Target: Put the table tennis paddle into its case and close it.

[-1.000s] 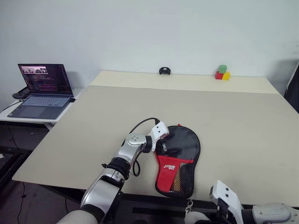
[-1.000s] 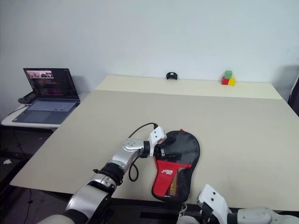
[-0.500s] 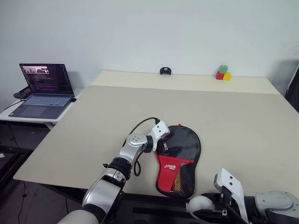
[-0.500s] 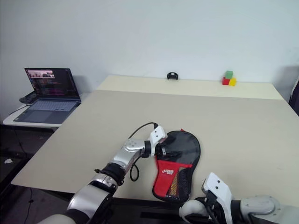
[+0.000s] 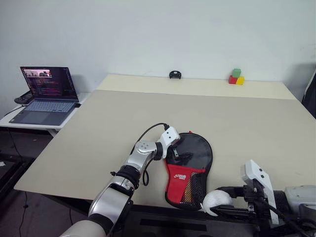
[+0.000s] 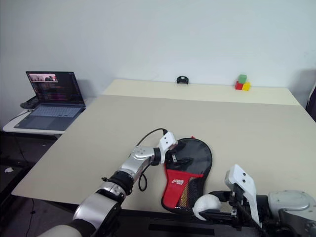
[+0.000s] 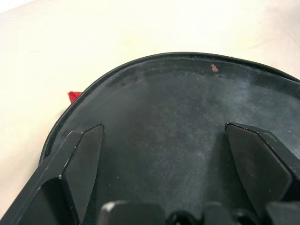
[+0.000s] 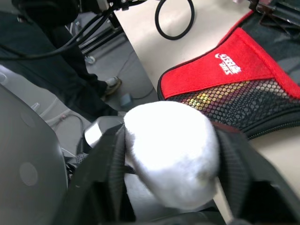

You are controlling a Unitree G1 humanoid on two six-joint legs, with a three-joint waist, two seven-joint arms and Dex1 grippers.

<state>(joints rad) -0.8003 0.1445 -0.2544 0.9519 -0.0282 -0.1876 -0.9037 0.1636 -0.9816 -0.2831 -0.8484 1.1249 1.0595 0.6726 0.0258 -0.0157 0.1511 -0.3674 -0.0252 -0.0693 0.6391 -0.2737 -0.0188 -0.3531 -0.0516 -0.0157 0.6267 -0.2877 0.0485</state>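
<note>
Black fabric of the case (image 5: 190,168) lies flat near the desk (image 5: 247,123) front edge, and is judged soft and light. The left end effector (image 5: 178,154) is spread over it. A white ball (image 8: 171,152) is pinched by the right end effector (image 6: 210,211). The white ball on the zip pull is the place to grip.

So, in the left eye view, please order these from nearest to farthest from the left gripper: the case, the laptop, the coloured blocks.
From the left gripper:
1. The case, directly under its fingers.
2. The coloured blocks, at the far right edge of the table.
3. The laptop, off the table's left side.
</note>
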